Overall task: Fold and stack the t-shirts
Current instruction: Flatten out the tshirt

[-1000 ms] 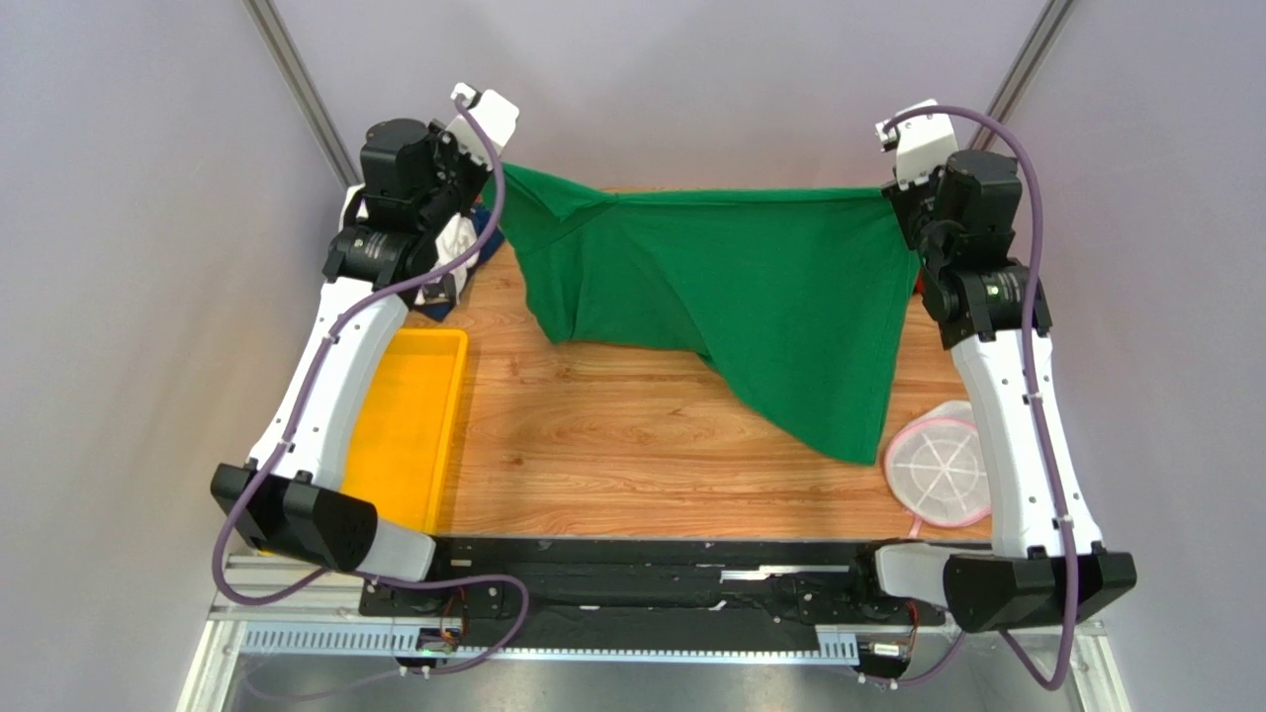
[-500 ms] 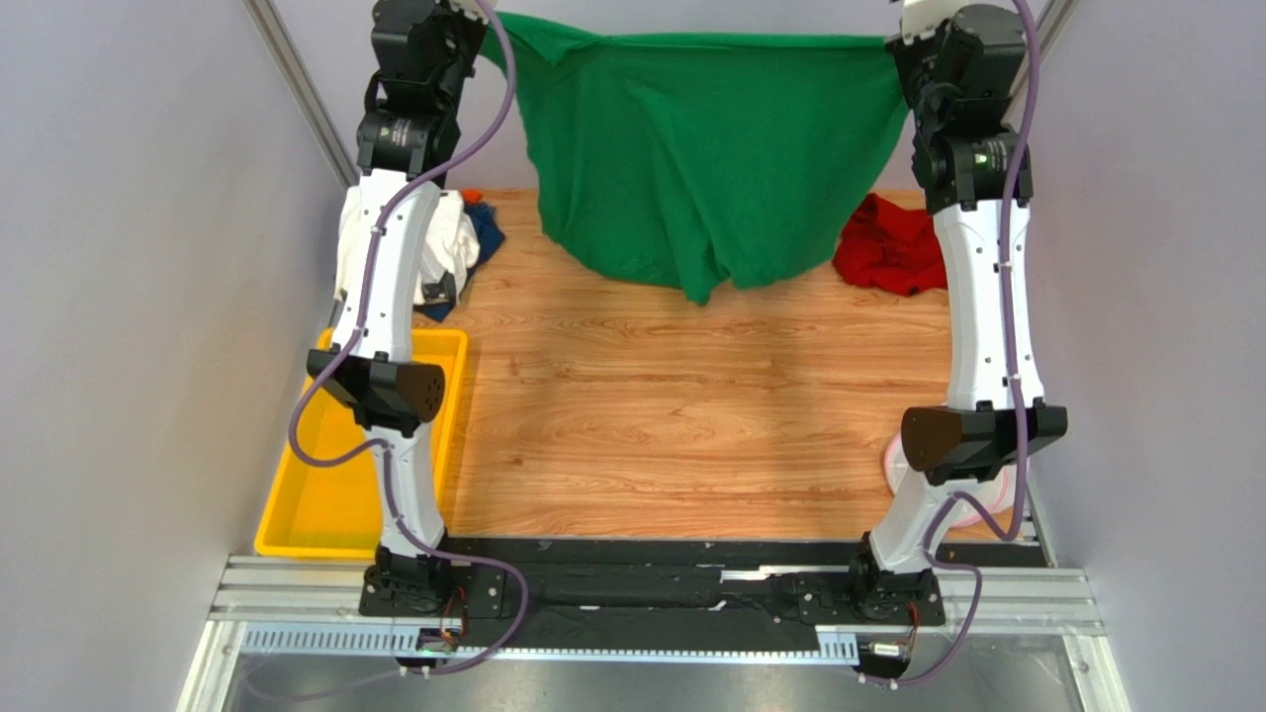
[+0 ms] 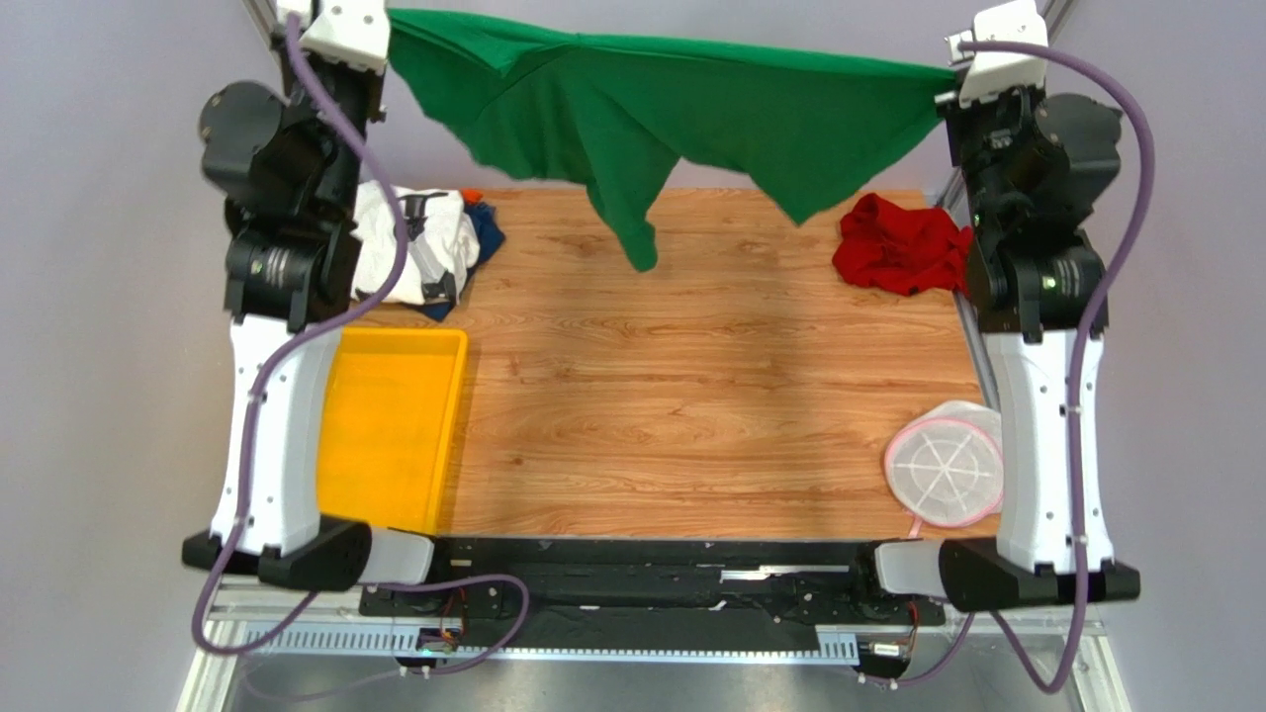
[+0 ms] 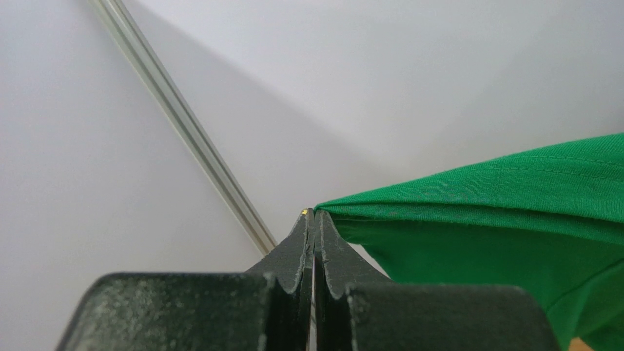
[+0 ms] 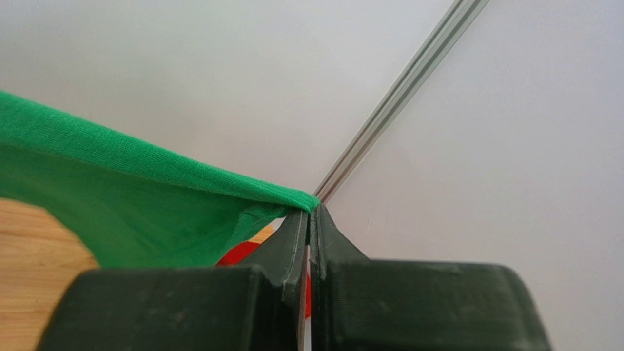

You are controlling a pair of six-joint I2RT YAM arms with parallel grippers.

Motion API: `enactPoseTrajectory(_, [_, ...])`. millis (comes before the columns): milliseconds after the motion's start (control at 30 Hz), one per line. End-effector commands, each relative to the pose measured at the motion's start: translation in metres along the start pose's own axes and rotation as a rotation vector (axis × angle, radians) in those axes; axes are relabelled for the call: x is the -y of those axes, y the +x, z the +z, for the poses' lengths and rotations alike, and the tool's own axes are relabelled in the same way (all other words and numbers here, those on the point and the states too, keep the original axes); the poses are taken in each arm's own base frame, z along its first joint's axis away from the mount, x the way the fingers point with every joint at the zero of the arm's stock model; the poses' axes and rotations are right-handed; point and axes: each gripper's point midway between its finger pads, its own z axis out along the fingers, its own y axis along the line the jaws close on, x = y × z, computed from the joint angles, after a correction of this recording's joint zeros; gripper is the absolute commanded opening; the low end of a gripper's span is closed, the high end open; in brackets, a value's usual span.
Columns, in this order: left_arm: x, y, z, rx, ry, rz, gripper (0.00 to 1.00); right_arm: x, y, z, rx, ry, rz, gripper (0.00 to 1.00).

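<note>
The left pincer [image 4: 313, 213] is being shown clenched, its fingertips pressed together on one corner of the green t-shirt [image 3: 669, 104], and the right pincer [image 5: 313, 210] is being shown clamped the same way on the opposite corner. Between them the green cloth is being held stretched high above the tabletop [image 3: 713, 401]. Its upper edge is being pulled nearly taut, and a long fold and a shorter point are being left dangling over the far half of the wood. Down below, the red t-shirt [image 3: 899, 245] is being shown crumpled at the far right. At the far left, the white t-shirt [image 3: 398, 238] and the dark blue t-shirt [image 3: 483, 235] are being shown heaped together, touching, just beyond the yellow tray [image 3: 387, 430]. A mesh basket [image 3: 944, 467] is being shown at the near right edge.
</note>
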Motion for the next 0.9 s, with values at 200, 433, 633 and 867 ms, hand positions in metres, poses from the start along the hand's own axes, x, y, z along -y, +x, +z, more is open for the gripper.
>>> enactPoseTrajectory(200, [-0.034, -0.014, -0.098, -0.001, -0.041, -0.033, 0.0, 0.023, -0.007, -0.095, 0.011, 0.011, 0.092, 0.0])
enactPoseTrajectory(433, [-0.03, 0.0, -0.084, -0.035, -0.057, -0.018, 0.0, 0.013, 0.01, -0.087, -0.026, -0.005, 0.097, 0.0])
enactPoseTrajectory(633, [-0.009, 0.026, 0.006, -0.062, -0.077, -0.022, 0.0, -0.001, 0.029, -0.015, -0.055, 0.035, 0.09, 0.0])
enactPoseTrajectory(867, [-0.005, 0.051, 0.122, -0.027, -0.148, -0.06, 0.0, 0.016, -0.011, 0.076, 0.043, 0.118, 0.115, 0.0])
